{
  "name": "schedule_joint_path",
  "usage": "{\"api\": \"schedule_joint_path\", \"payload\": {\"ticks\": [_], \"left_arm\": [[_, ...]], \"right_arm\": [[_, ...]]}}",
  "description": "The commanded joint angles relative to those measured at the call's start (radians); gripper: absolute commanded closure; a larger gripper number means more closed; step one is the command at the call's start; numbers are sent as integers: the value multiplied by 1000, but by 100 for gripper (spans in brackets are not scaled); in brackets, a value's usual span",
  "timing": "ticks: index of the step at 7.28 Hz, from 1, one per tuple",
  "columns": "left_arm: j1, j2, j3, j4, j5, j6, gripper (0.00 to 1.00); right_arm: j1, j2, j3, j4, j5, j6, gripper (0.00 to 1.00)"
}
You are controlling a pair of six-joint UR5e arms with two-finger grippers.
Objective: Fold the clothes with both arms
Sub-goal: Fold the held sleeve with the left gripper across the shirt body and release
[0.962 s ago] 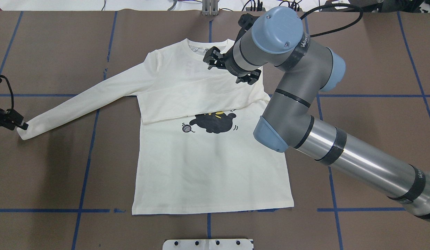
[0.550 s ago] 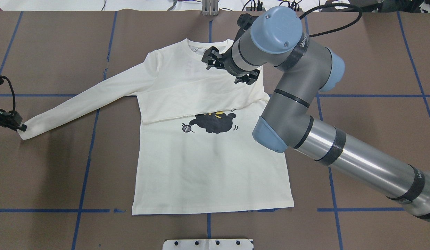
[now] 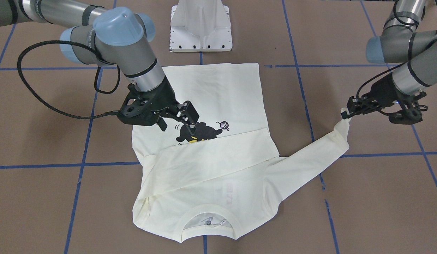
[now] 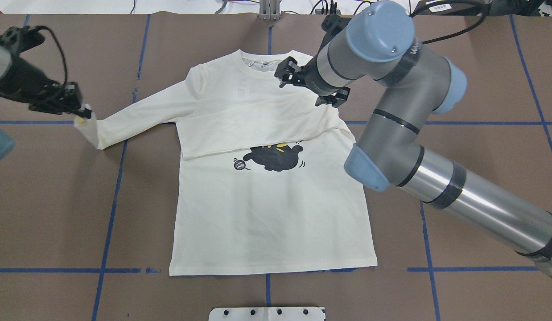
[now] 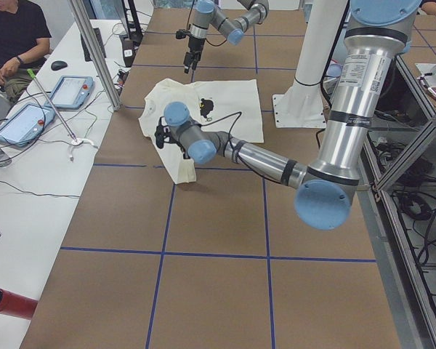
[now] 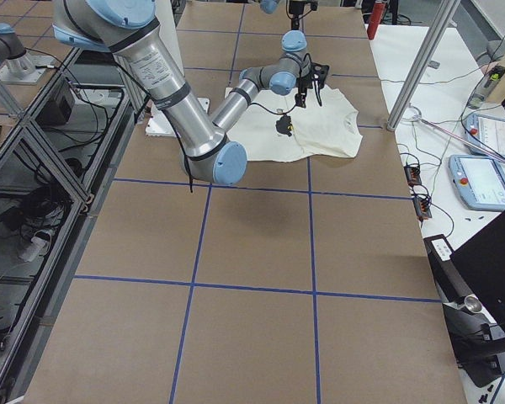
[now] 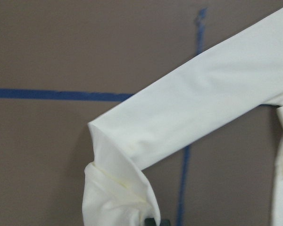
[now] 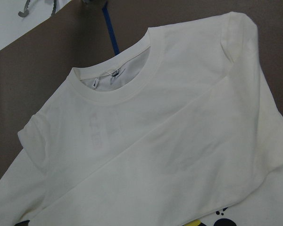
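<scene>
The cream long-sleeved T-shirt (image 4: pixel 267 214) lies flat with the black cat print (image 4: pixel 273 158) up. One sleeve (image 4: pixel 258 129) is folded across the chest. The other sleeve (image 4: pixel 142 116) stretches out to the left. My left gripper (image 4: pixel 82 111) is shut on that sleeve's cuff and holds it off the table, so the sleeve end doubles over; the front-facing view (image 3: pixel 345 114) and the left wrist view (image 7: pixel 122 188) show this too. My right gripper (image 4: pixel 286 76) hovers open and empty over the chest near the collar (image 8: pixel 113 89). It shows above the print in the front-facing view (image 3: pixel 189 118).
The white pedestal base (image 3: pixel 201 24) stands at the robot's edge of the table. Blue tape lines (image 4: pixel 111 191) grid the brown surface. A side table with tablets (image 5: pixel 73 91) and metal posts (image 5: pixel 94 51) lies beyond the far edge, with a person seated there.
My left gripper has lifted the cuff and carried it right and away from me, towards the shirt body, folding the sleeve end over. My right arm has shifted slightly to the right.
</scene>
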Motion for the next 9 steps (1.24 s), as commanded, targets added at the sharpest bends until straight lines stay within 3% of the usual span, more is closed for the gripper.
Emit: {"api": "schedule_joint_path", "payload": {"ticks": [1, 2, 4, 5, 7, 8, 9], "left_arm": [[174, -323, 19, 31, 127, -407, 100], [257, -447, 80, 27, 221, -499, 100], [389, -752, 376, -2, 414, -590, 100], [455, -846, 540, -91, 538, -601, 100], [566, -886, 728, -290, 749, -622, 100], [584, -896, 764, -323, 788, -619, 56], [592, -898, 770, -326, 791, -616, 24]], "right_arm": [[146, -177, 104, -1, 178, -148, 0], [227, -277, 153, -1, 240, -235, 0], [366, -444, 204, 1, 356, -435, 0], [418, -503, 221, -1, 393, -496, 0], [446, -552, 244, -1, 415, -515, 0], [446, -561, 245, 1, 415, -515, 0], [448, -561, 245, 1, 414, -515, 0]]}}
